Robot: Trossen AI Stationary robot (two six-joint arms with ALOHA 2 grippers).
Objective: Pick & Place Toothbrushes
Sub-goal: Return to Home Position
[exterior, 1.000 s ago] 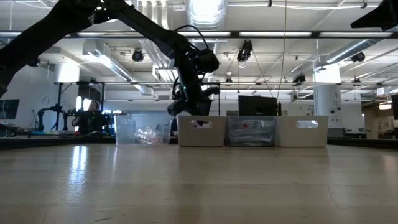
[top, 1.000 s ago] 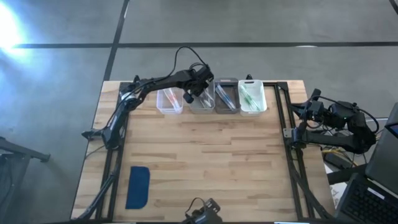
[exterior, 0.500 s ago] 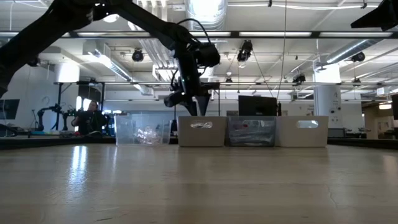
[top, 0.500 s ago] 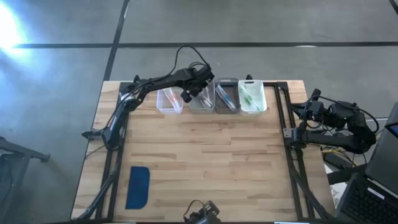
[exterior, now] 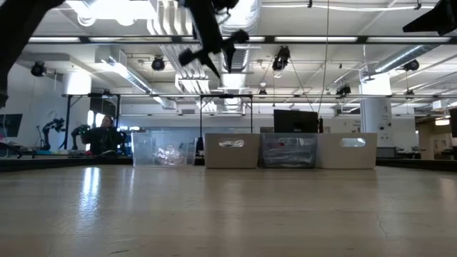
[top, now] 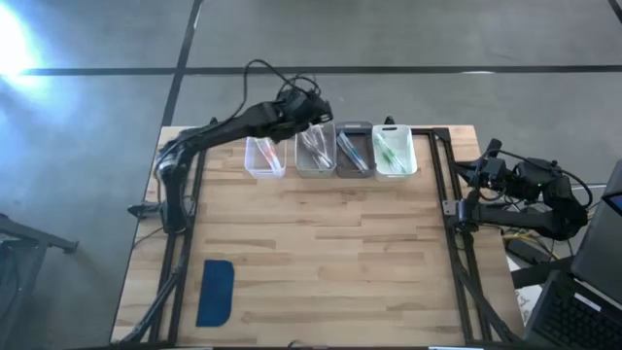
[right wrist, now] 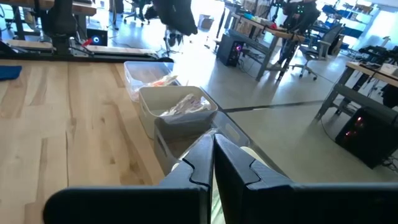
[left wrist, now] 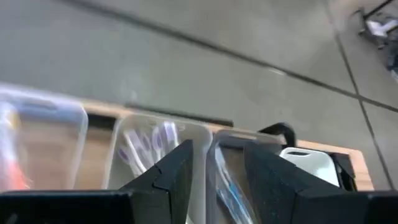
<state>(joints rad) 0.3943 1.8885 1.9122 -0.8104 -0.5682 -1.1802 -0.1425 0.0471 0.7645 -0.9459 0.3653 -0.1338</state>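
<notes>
Hovering high over 4 bins (top: 354, 125) w/ toothbrushes (top: 390, 152): left gripper (left wrist: 217, 148).

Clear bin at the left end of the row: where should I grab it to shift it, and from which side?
Probably its near short wall, from straight above, one finger inside, one outside. The clear bin is open-topped with thin upright walls; that end faces bare table, while the next bin crowds one long side. The left gripper, open, hangs nearest.

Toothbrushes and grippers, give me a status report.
Left gripper open, empty, high above the bins. Right gripper shut, parked right of the table. Toothbrushes in the bins. Blue pad well apart.
</notes>
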